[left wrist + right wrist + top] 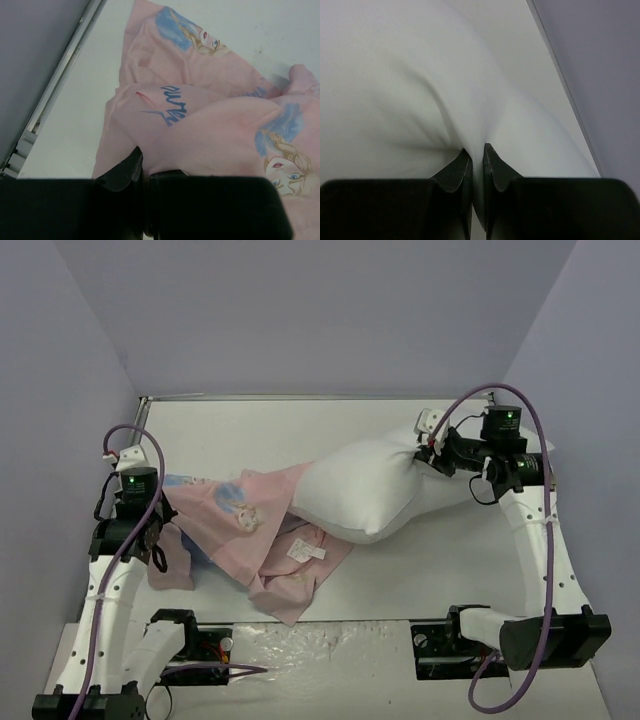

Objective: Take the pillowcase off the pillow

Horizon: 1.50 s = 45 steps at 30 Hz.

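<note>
The white pillow (375, 485) lies across the middle right of the table, almost wholly bare, its left end still at the mouth of the pillowcase (255, 525). The pillowcase is pale pink with blue princess prints, crumpled and stretched leftward. My left gripper (160, 512) is shut on the pink fabric (200, 135) at the pillowcase's left end. My right gripper (432, 452) is shut on a pinch of the pillow's middle. The fabric is pinched between both fingers (457, 172).
A metal rail (60, 85) runs along the table's left edge by the grey wall. The back wall and right wall close in the white table (260, 435). Both arm bases stand at the near edge.
</note>
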Available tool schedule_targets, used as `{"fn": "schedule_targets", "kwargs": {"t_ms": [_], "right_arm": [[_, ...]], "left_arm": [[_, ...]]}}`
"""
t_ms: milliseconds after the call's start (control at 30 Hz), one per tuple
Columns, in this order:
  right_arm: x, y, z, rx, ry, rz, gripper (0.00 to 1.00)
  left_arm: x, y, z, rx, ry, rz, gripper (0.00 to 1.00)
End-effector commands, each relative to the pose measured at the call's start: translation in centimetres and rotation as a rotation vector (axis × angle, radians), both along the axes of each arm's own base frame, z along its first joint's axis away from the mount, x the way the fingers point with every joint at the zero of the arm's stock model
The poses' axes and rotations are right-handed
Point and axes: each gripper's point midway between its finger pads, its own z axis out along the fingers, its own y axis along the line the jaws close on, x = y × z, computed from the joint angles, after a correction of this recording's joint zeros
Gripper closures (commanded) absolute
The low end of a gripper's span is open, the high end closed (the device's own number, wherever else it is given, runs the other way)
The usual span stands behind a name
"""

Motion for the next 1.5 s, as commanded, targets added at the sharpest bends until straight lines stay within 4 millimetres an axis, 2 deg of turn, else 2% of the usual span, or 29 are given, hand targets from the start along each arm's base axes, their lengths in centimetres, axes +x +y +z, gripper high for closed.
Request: {"fn": "schedule_targets", "kwargs": {"t_ms": [0, 167, 333, 567, 633, 667, 733, 767, 967, 1133, 1233, 1467], "right_arm": [[-1.1, 1.3, 8.6, 0.121, -0.182, 0.058, 1.0], [-0.8, 1.2, 10.8, 0.159, -0.187, 0.027, 1.0], [-0.4, 1.1, 14.1, 0.205, -0.225, -0.012, 1.0], [0.0, 0.6, 16.8, 0.242, -0.264, -0.073, 1.0], [-0.5, 0.9, 17.3, 0.247, -0.276, -0.051, 1.0], [-0.4, 0.1, 17.7, 0.244, -0.29, -0.07, 1.0], [-0.5, -0.1, 18.1, 0.233, -0.313, -0.064, 1.0], [-0.4, -0.3, 18.4, 0.229, -0.323, -0.076, 1.0], [0.9, -2.3, 17.7, 0.196, -0.324, -0.179, 1.0], [0.8, -2.8, 18.0, 0.207, -0.322, -0.204, 1.0], [0.4, -2.9, 18.8, 0.213, -0.338, -0.195, 1.0], [-1.3, -1.3, 18.9, 0.245, -0.327, -0.067, 1.0]], "left_arm": [[0.5, -0.1, 0.0, -0.011, -0.03, -0.004, 0.98], [1.1, -0.9, -1.1, -0.05, -0.022, -0.026, 0.98], [1.8, -1.5, -1.7, -0.078, -0.011, -0.048, 0.98], [3.2, -2.2, -1.1, -0.113, -0.037, -0.066, 0.98], [3.6, -2.1, -1.2, -0.109, -0.034, -0.065, 0.98], [3.9, -2.1, -0.8, -0.105, -0.038, -0.067, 0.98], [4.3, -2.1, -0.7, -0.097, -0.028, -0.073, 0.98], [4.5, -1.3, -0.1, -0.091, -0.038, -0.049, 0.98], [5.4, 0.5, 0.8, -0.071, -0.034, -0.015, 0.98], [6.1, 1.5, 1.0, -0.069, -0.022, -0.008, 0.98], [6.5, 2.4, 1.1, -0.066, -0.016, 0.012, 0.98], [8.1, 3.1, 0.1, -0.131, 0.002, 0.039, 0.98]]}}
